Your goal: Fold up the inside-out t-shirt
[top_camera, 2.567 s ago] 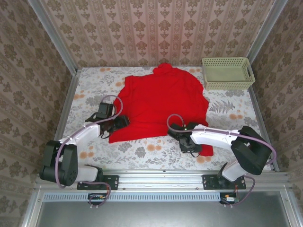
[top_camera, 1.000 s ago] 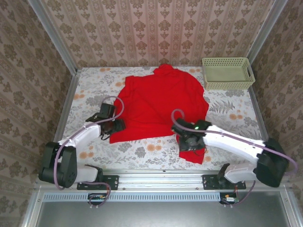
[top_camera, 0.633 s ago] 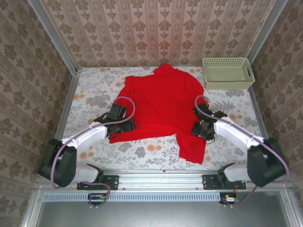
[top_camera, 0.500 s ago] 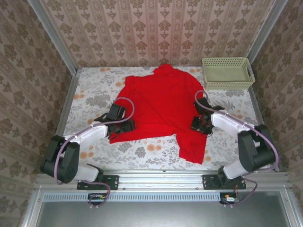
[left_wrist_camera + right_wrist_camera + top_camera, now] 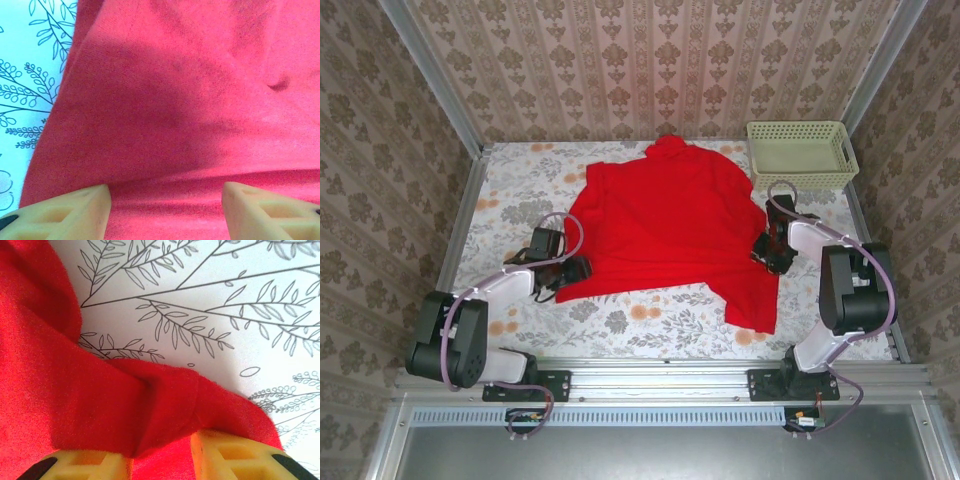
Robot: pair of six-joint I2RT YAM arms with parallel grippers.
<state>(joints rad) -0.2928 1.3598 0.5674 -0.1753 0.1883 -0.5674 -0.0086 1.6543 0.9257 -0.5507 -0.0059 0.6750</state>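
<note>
1. One bright red t-shirt lies spread across the middle of a flower-patterned surface. Its narrow top end points toward the far wall, and a long flap trails toward the near right edge.
2. One pale green basket sits in the far right corner of the surface, just beside the t-shirt's far right edge.
3. From above, we see the left gripper at the near left corner of the t-shirt, reaching in from the left side.
4. In the left wrist view, the left gripper has its jaws well apart. Red cloth lies flat under and between them, and it has hold of nothing. A strip of bare surface shows at the left.
5. From above, the right gripper sits at the t-shirt's right edge, near the top of the trailing flap.
6. In the right wrist view, the right gripper has its jaws close together, with the red cloth lying loose between them. Bare leaf-patterned surface lies beyond.
</note>
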